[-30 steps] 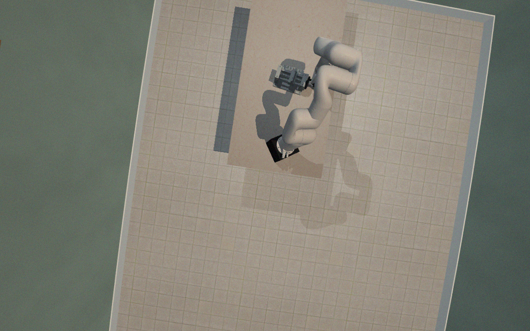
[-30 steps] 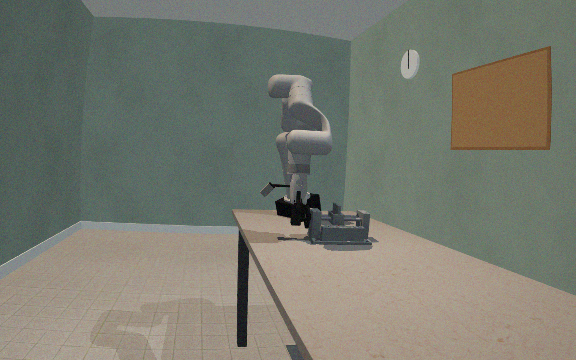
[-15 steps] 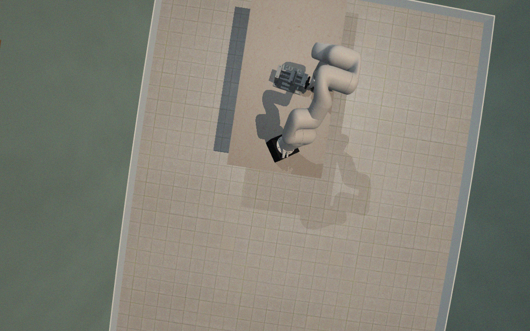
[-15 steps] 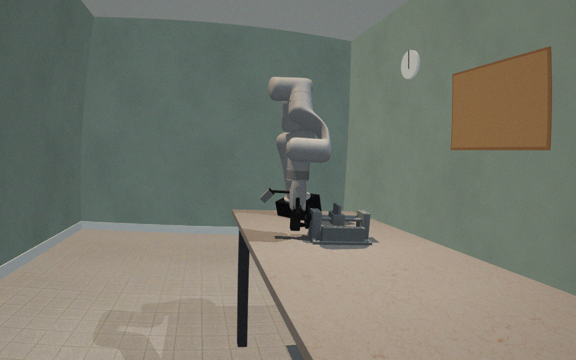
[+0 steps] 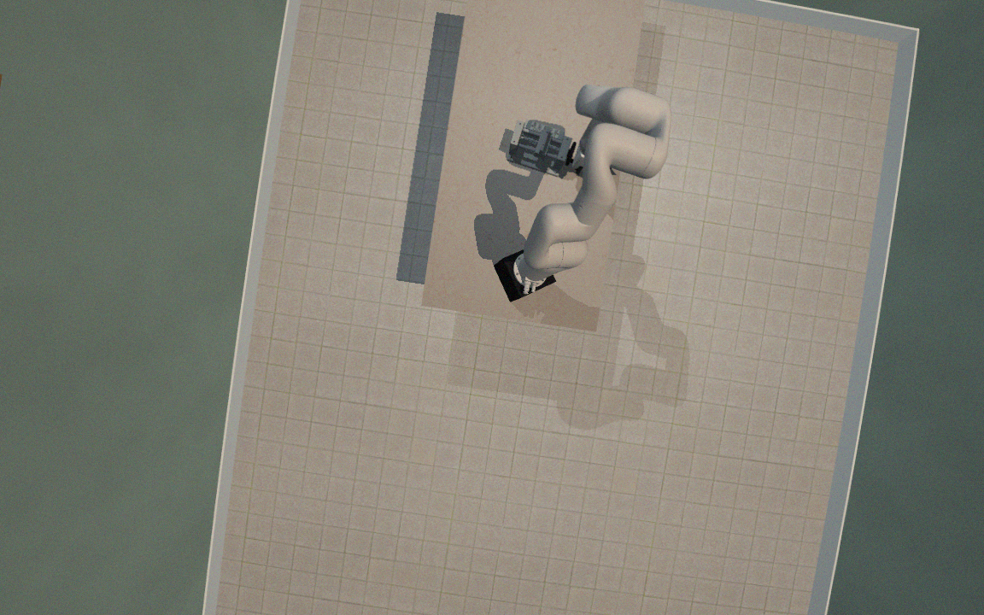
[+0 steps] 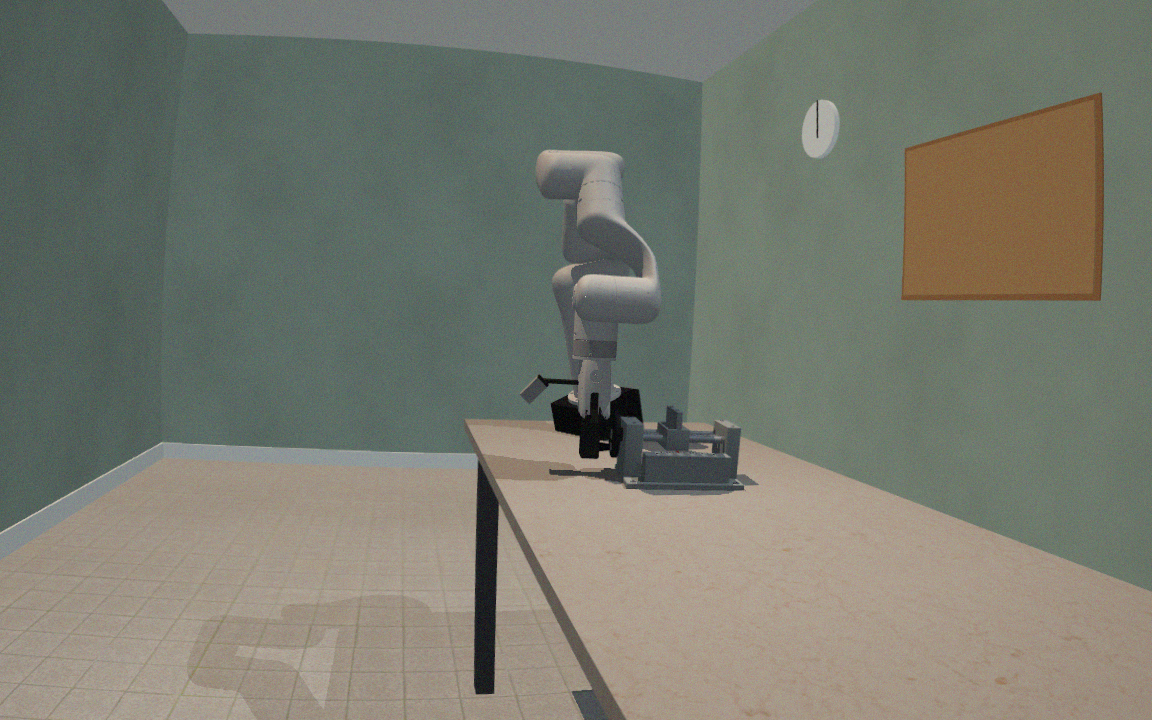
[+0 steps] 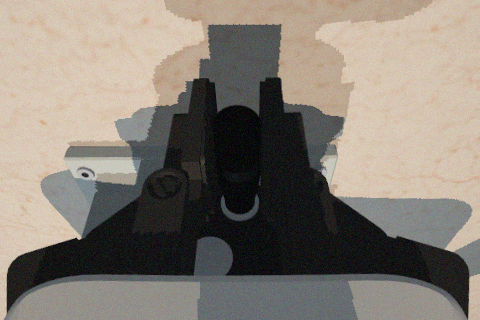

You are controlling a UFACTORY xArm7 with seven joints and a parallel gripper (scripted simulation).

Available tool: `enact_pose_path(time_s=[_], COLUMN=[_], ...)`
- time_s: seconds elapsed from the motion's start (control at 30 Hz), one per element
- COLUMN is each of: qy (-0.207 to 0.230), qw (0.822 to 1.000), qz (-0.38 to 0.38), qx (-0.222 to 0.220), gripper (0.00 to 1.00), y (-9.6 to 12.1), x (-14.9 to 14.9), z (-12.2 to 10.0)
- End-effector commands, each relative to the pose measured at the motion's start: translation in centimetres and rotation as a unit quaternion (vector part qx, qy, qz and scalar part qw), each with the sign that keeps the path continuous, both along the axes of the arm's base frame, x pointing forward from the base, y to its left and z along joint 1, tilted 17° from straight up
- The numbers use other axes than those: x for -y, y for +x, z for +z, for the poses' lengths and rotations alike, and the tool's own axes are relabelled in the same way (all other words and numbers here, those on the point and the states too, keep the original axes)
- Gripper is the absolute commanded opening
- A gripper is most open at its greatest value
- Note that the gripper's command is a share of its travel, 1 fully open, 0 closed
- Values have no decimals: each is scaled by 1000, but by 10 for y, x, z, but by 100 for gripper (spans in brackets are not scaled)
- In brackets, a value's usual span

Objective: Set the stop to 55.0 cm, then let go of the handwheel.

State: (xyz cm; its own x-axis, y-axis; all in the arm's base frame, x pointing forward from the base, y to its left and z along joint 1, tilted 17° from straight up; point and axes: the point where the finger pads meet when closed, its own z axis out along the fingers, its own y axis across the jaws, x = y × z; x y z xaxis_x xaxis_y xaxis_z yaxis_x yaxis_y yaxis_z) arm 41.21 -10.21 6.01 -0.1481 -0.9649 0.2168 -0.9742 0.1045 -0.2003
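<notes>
The handwheel [image 7: 236,167], a dark round knob, is sitting at the end of the grey stop fixture [image 6: 683,456] nearest the arm's black base [image 5: 509,284]. The gripper [image 7: 238,100] is clamping it: the jaws are standing nearly closed, with the two flat black fingers pressing on either side of the knob's rounded body. The fixture is a blocky, matte grey frame with a rod running along it and a stop block [image 6: 673,420] riding on top. It is resting on the speckled tan bench [image 6: 831,573], beside the smooth white arm [image 6: 602,268].
</notes>
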Motion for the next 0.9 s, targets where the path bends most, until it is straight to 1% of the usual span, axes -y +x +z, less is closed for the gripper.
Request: enact_pose_path(time_s=[0.0, 0.27, 0.33, 0.47, 0.73, 0.87], qy=[0, 0, 0, 0, 0, 0], qw=[1000, 1000, 1000, 1000, 1000, 1000], qz=[0, 0, 0, 0, 0, 0], qx=[0, 0, 0, 0, 0, 0], gripper=[6, 6, 6, 6, 6, 6], y=[-7, -18, -18, -20, -17, -13], x=[-2, -6, -6, -8, -12, -12], z=[3, 14, 14, 22, 40, 44])
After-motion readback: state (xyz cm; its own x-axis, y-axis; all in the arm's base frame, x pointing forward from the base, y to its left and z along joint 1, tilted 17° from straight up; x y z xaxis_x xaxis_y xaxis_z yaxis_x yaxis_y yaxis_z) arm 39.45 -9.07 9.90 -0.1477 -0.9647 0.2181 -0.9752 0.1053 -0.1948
